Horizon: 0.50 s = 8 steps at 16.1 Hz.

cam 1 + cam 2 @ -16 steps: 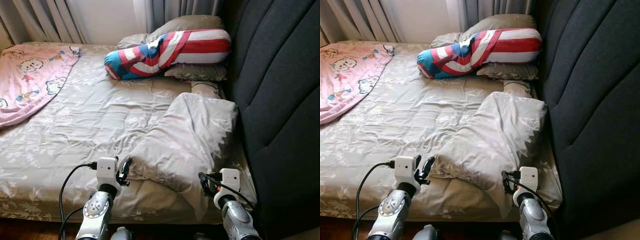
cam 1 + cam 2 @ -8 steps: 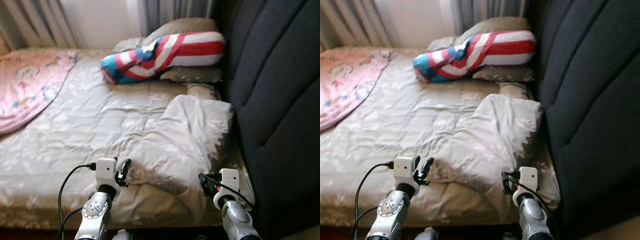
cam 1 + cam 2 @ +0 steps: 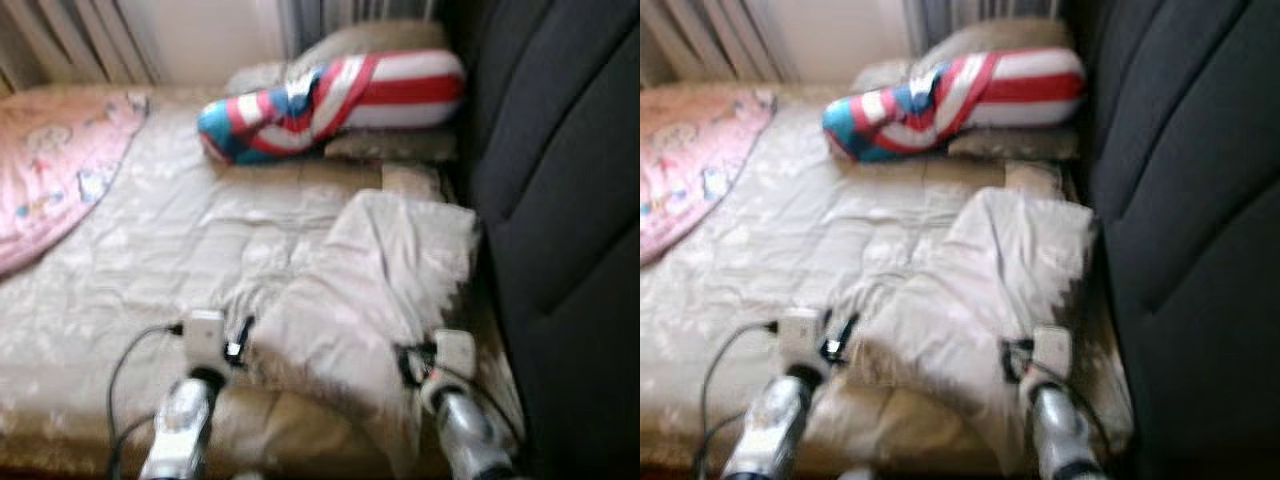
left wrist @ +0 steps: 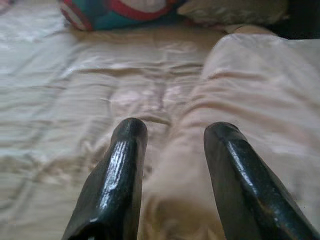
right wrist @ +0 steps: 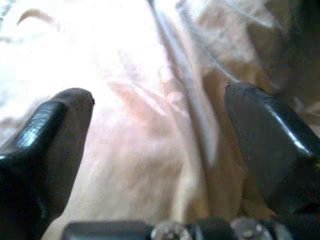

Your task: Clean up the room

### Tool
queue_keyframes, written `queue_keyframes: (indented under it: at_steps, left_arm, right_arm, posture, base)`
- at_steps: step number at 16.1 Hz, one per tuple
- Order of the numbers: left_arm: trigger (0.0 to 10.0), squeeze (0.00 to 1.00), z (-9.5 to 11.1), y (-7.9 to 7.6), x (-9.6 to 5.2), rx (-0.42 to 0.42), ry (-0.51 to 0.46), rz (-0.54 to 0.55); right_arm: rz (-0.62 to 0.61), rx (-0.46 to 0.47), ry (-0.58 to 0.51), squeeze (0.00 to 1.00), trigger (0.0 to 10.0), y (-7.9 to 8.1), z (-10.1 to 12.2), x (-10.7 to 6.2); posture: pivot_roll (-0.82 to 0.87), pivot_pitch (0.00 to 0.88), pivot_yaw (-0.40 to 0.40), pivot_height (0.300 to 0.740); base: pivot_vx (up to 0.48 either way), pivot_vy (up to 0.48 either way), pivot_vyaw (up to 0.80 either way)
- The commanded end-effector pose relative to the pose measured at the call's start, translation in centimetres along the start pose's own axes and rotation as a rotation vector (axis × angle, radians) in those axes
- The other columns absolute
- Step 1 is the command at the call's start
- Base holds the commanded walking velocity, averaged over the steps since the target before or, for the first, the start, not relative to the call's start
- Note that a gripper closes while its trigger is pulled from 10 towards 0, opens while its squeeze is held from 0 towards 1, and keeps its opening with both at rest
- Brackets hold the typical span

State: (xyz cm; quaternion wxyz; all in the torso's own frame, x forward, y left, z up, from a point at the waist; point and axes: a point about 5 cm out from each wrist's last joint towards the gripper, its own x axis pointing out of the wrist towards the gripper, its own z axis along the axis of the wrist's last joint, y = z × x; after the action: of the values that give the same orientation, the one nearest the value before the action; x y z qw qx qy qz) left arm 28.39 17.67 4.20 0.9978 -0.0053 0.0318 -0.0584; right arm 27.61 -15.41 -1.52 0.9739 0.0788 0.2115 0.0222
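Beige floral bedding covered the bed point(image 3: 180, 240), which ran up to a dark padded headboard point(image 3: 560, 180) on the right and pale curtains point(image 3: 90, 35) at the far edge. Both eye views were blurred, more so than half a second earlier, and the whole scene had shifted a little, so the camera had moved rather than the things. A pillow in a loose, rumpled pillowcase lay at the bed's near right corner, against the headboard, its lower fold hanging over the near edge. At the far right corner a striped bolster point(image 3: 330, 100) in red, white and blue rested on beige pillows point(image 3: 390, 145), as before. A pink blanket point(image 3: 50, 165) with cartoon prints lay along the far left edge, unmoved.

The left hand point(image 3: 240, 338) sat at the pillow's left edge, near the bed's near edge, in much the same spot as a second ago. In its wrist view the two black fingers point(image 4: 117, 180) stood spread, with the pillowcase's fold lying between and just ahead of them. The right hand point(image 3: 405, 362) was at the pillowcase's lower right fold, also where it had been. In its wrist view the fingers point(image 5: 50, 145) were spread wide, with pillowcase fabric bunched between them and not pinched.
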Motion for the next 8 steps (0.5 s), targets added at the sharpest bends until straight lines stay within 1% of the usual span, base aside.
queue_keyframes:
  at_steps: [1, 3, 4, 6, 7, 8]
  left_arm:
    - [10.0, 0.00, -0.2, -0.7, 0.0, -0.017, 0.011, -0.016]
    - [10.0, 0.00, -0.2, -0.6, 0.0, -0.017, 0.012, -0.016]
    - [10.0, 0.00, -0.2, -0.5, -0.1, -0.017, 0.012, -0.015]
    - [10.0, 0.00, -0.2, -0.4, -0.2, -0.014, 0.012, -0.014]
    - [10.0, 0.00, -0.2, -0.3, -0.3, -0.012, 0.012, -0.013]
    - [10.0, 0.00, -0.1, -0.1, -0.3, -0.010, 0.012, -0.013]
  right_arm:
    - [-0.009, -0.006, 0.054, 0.00, 10.0, -1.0, -0.9, -0.5]
    - [0.001, -0.037, 0.065, 0.00, 10.0, -0.8, -0.7, -0.2]
    - [-0.017, -0.043, 0.069, 0.00, 10.0, -0.7, -0.4, 0.0]
    - [-0.035, -0.021, 0.073, 0.00, 10.0, -0.3, -0.1, 0.3]
    - [-0.027, 0.026, 0.078, 1.00, 10.0, 0.0, -0.1, 0.4]
    - [-0.039, 0.056, 0.094, 1.00, 10.0, 0.0, -0.2, 0.4]
  posture:
    - [-0.03, 0.083, 0.002, 0.670]
    - [-0.03, 0.083, 0.003, 0.670]
    - [-0.02, 0.083, 0.004, 0.670]
    - [-0.02, 0.085, 0.009, 0.670]
    - [-0.02, 0.085, 0.011, 0.670]
    - [-0.01, 0.086, 0.014, 0.670]
  base:
    - [0.000, 0.000, 0.00]
    - [0.000, 0.000, 0.00]
    - [0.000, 0.000, 0.00]
    - [0.000, 0.000, 0.00]
    - [0.000, 0.000, 0.00]
    - [0.000, 0.000, 0.00]
